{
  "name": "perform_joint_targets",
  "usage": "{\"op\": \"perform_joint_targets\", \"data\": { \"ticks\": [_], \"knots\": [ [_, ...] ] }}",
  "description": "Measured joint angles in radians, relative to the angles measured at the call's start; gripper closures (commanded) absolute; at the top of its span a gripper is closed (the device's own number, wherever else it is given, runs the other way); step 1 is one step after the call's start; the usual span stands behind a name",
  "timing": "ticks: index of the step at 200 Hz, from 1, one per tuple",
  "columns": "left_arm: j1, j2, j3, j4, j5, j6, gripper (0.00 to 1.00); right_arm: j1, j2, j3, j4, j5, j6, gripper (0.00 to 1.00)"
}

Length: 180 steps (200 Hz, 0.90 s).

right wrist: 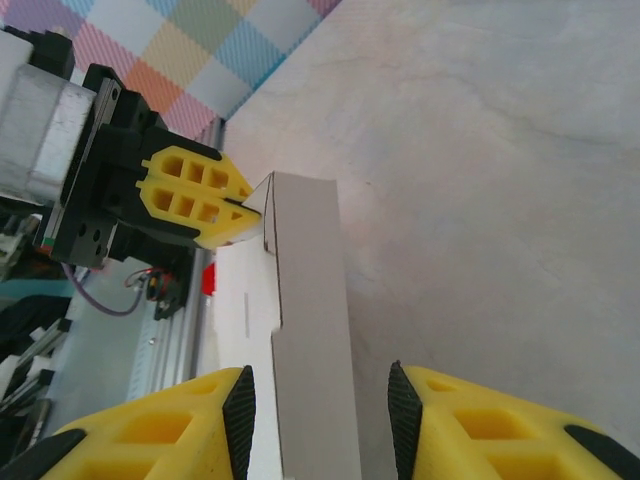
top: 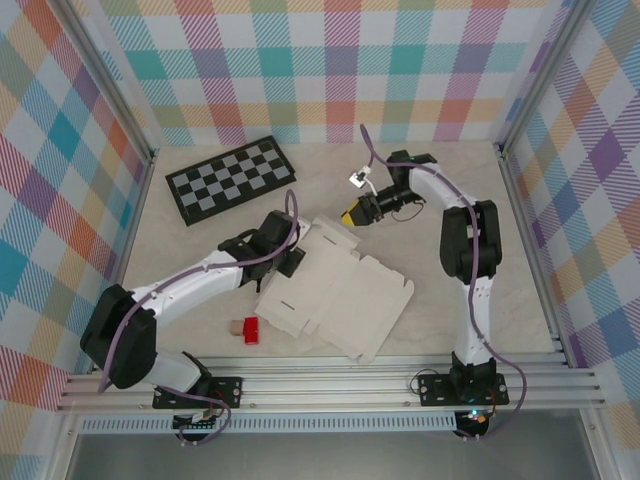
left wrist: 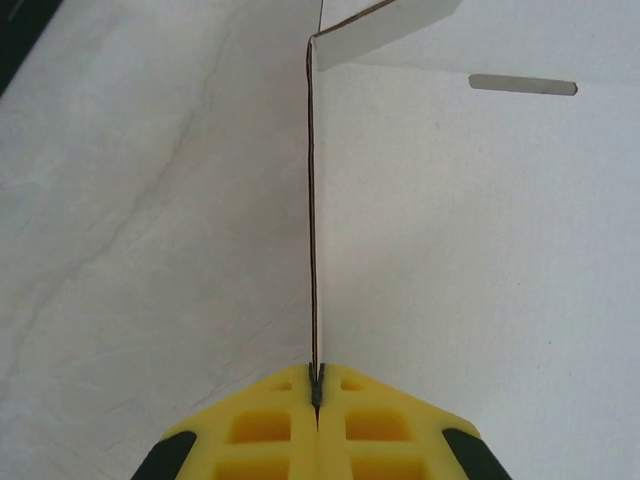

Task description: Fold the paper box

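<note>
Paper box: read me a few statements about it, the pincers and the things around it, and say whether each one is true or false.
1. The left pincer is shut on an edge of the box. True.
2. The right pincer is shut. False: it is open, with nothing between its fingers.
3. The checkerboard lies on the box. False: it lies apart from it, to the far left.
4. A red block lies on the table beside the box. True.

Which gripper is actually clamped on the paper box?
The left gripper: jaws shut on an upright flap of the paper box. The right gripper stands open.
</note>
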Motion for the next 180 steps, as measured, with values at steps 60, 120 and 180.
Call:
{"op": "perform_joint_targets", "data": {
  "ticks": [60, 120, 180],
  "knots": [
    [-0.016, -0.063, -0.018, 0.061, 0.014, 0.015, 1.00, 0.018, 0.061, 0.066, -0.184, -0.142, -0.128, 0.55],
    [-0.020, -0.063, -0.019, 0.067, 0.010, 0.029, 1.00, -0.029, 0.061, 0.098, -0.360, -0.214, -0.246, 0.48],
    [-0.040, -0.084, -0.019, 0.068, 0.010, 0.042, 1.00, -0.071, 0.061, 0.061, -0.382, -0.214, -0.261, 0.49]
  ]
}}
